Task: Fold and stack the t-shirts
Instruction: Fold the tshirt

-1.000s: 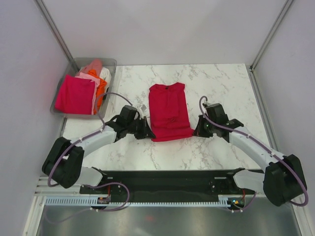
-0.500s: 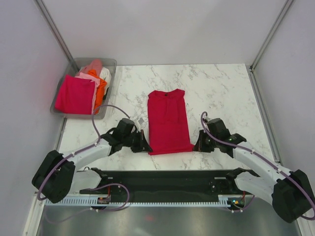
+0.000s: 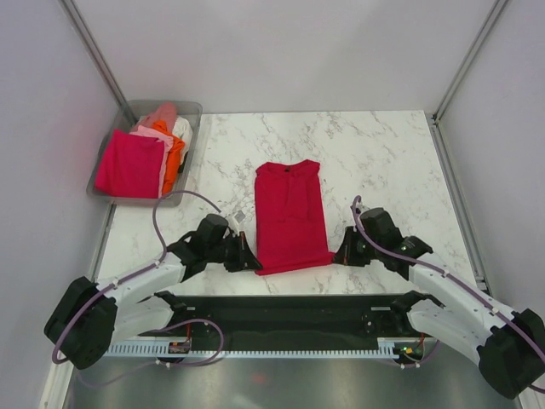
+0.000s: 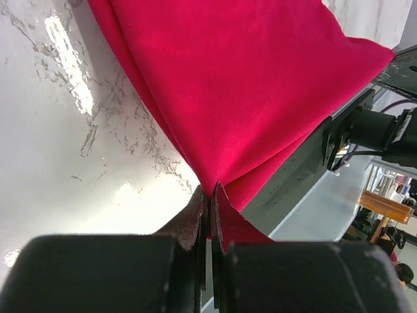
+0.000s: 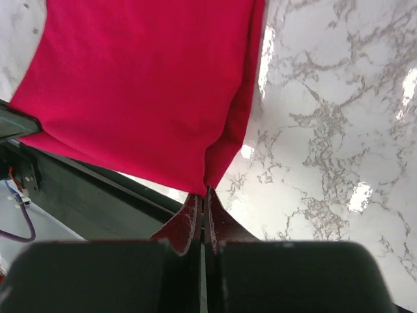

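Pinching the crimson t-shirt by its near hem corners, my left claw and right claw are both clamped on cloth. It lies lengthwise on the marble table, collar away from me.

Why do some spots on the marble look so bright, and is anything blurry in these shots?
Left wrist view: reflected light bleaches patches of the marble table; the left gripper, very close to the lens, looks dark and soft. Right wrist view: similar bright spots on the marble beside the crimson t-shirt. Top external view: even light, sharp, only faint shadows.
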You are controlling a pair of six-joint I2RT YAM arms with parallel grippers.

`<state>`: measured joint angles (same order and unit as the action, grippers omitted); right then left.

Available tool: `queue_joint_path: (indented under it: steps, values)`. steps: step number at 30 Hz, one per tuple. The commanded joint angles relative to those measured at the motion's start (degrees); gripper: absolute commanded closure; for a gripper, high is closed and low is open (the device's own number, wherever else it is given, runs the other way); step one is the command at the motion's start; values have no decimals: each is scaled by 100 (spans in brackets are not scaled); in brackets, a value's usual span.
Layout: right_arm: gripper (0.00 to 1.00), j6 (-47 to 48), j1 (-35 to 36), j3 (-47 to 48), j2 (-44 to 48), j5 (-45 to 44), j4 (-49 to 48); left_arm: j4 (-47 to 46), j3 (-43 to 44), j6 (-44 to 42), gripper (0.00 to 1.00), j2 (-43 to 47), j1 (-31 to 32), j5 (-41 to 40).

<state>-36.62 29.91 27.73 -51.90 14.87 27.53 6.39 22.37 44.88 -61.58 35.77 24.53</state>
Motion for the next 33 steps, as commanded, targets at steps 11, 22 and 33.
queue_joint_path:
  steps: [11,22,33]
  values:
    - [100,507,-20,2121,-452,-1591,860,600,1366,56,98,-169,-324,51]
    - [100,753,-248,3309,-2077,-2120,438,170,2535,117,98,-1636,-1308,790]
    - [100,902,-873,4925,-3738,-1593,139,-165,3712,275,98,-3113,-1828,1211]
